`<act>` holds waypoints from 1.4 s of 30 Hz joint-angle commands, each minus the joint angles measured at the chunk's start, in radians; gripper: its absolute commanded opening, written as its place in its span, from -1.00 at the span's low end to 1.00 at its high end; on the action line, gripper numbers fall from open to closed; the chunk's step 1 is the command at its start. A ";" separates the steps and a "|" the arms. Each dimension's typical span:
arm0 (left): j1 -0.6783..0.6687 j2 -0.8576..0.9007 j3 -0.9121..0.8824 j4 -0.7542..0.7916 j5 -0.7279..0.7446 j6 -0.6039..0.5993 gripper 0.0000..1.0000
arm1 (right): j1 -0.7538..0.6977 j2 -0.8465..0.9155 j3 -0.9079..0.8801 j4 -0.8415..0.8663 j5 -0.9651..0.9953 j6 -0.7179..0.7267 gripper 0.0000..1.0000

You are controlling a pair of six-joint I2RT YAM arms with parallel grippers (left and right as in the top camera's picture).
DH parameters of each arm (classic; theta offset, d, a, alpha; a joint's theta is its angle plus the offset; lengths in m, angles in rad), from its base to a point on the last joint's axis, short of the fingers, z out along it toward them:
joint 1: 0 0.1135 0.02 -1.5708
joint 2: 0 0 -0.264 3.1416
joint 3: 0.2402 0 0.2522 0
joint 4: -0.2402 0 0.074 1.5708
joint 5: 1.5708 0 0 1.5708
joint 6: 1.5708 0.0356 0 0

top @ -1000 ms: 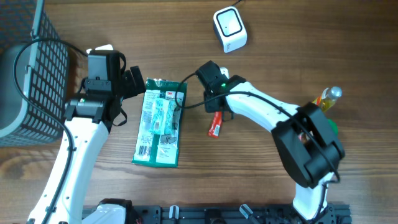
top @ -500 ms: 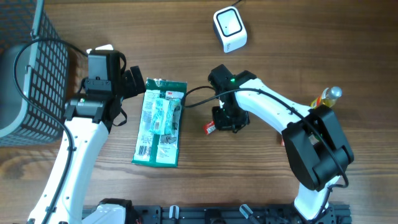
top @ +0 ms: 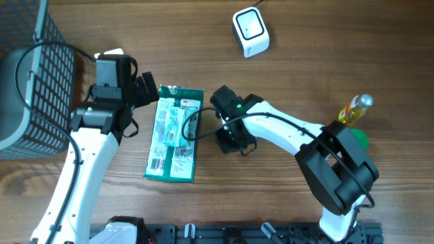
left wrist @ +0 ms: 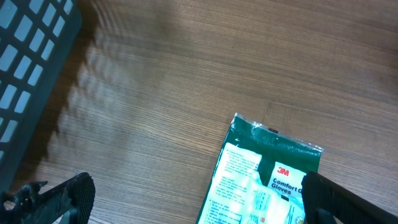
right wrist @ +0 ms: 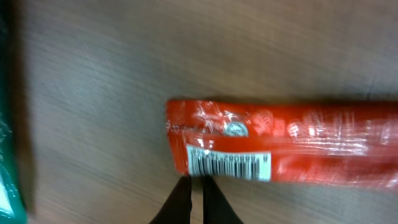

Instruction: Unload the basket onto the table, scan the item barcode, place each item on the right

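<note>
The item, a red snack packet [right wrist: 292,146], lies lengthwise across the right wrist view with its white barcode [right wrist: 229,163] facing the camera. My right gripper [right wrist: 196,179] is shut, its two black fingers at the packet's near edge just under the barcode. In the overhead view the right gripper [top: 230,139] covers the packet. The white scanner [top: 250,31] sits at the far middle of the table. My left gripper [top: 146,89] stands open at the top of the green glove pack [top: 174,133], holding nothing.
The green glove pack [left wrist: 267,180] lies below and to the right of the open left fingers [left wrist: 71,193]. A dark wire basket [top: 34,81] stands at the far left. A yellow bottle [top: 356,107] and a green object [top: 361,138] stand at the right.
The right arm swung down and then left, from beside the glove pack's top to the packet; the packet, once plainly seen in the overhead view, is now hidden. The left arm stayed still.
</note>
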 commanded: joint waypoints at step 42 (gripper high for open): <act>0.004 -0.003 0.011 0.003 -0.005 -0.016 1.00 | -0.285 -0.072 -0.080 -0.103 -0.014 -0.319 -0.36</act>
